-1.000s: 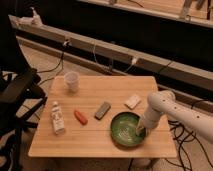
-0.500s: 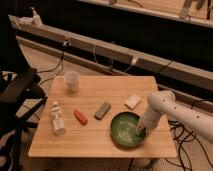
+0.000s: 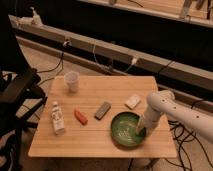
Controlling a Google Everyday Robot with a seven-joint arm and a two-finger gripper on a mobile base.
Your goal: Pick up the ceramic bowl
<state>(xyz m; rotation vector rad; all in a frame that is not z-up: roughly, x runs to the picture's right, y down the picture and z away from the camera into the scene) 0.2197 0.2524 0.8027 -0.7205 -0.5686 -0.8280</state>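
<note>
The ceramic bowl [image 3: 127, 128] sits upright on the counter [image 3: 95, 142], near its front right corner, rim unobstructed on the left side. The tool [image 3: 141, 131] is down at the bowl's right rim, at the end of the white arm [image 3: 170, 109] that reaches in from the right. Judgement: the grasp step is in hand; the bowl rests on the counter, not yet lifted. The next move calls for a firm pinch across the rim wall, then a level, straight rise, since a glossy rim may slip.

The tool is slightly open. Its contact with the rim is not discernible.

Further out lie a grey block [image 3: 103, 110], an orange item [image 3: 81, 117], a small bottle [image 3: 57, 118], a white pad [image 3: 132, 101] and a translucent cup [image 3: 72, 81].
</note>
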